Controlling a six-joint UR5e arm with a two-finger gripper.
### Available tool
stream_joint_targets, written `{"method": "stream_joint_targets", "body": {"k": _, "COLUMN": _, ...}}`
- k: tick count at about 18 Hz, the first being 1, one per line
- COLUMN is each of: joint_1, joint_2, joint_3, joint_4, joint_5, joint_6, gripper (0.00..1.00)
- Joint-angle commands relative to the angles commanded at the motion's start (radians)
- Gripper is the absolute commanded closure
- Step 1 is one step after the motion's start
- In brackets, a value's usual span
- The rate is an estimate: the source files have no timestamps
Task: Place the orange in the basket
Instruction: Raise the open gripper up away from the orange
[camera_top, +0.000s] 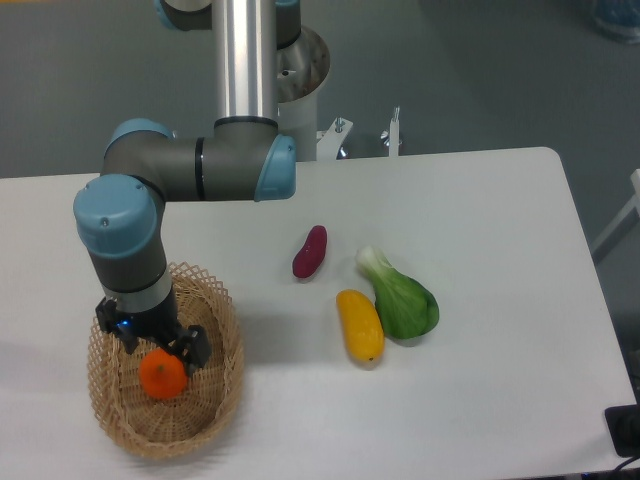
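Lower left of frame: orange (163, 377) inside basket (225, 385), hand (155, 352) directly above; gripper open, not holding it. No readable writing.

A white desk (480, 200) is seen against a grey floor (480, 70). Near the desk's middle, a dark red-purple oblong vegetable (310, 251) is laid at a tilt. To its right, a leafy green vegetable with a pale stem (401, 296) is placed, and an elongated yellow fruit (360, 325) is set just beside it, apparently touching its lower left edge.
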Motion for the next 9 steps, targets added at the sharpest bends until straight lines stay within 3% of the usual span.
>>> {"method": "stream_joint_targets", "body": {"k": 9, "joint_1": 0.009, "joint_2": 0.015, "joint_3": 0.002, "joint_4": -0.002, "joint_5": 0.000, "joint_6": -0.002, "gripper": 0.00}}
